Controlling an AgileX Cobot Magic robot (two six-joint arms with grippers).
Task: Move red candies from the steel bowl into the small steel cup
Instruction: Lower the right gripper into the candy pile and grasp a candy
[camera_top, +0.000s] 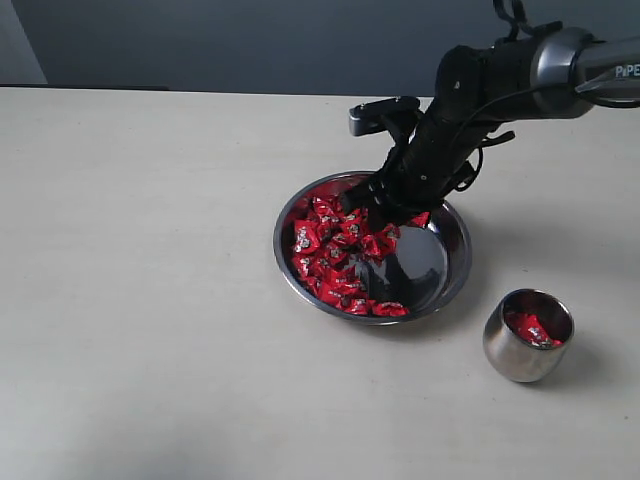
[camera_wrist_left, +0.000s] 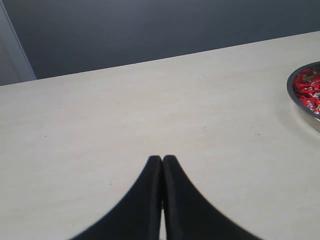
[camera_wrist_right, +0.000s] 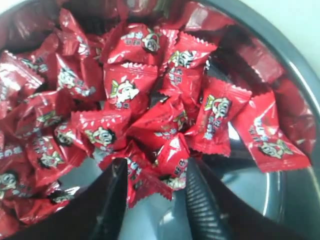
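Right tool (camera_wrist_right: 155, 167) spread astride red candies (camera_wrist_right: 127, 90) | exterior hides this | left tool (camera_wrist_left: 162, 158) closed

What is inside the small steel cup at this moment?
Inside the small steel cup lie a few red candies, seen through its open mouth. The cup's wall and the top candies cover what is lower, so the exact number and the bottom cannot be seen.

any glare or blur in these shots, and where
Exterior view: the steel bowl mirrors the dark arm on its bare floor; soft shadow beside the small steel cup. Right wrist view: red candies glint white, print slightly soft. Left wrist view: left gripper soft-edged.
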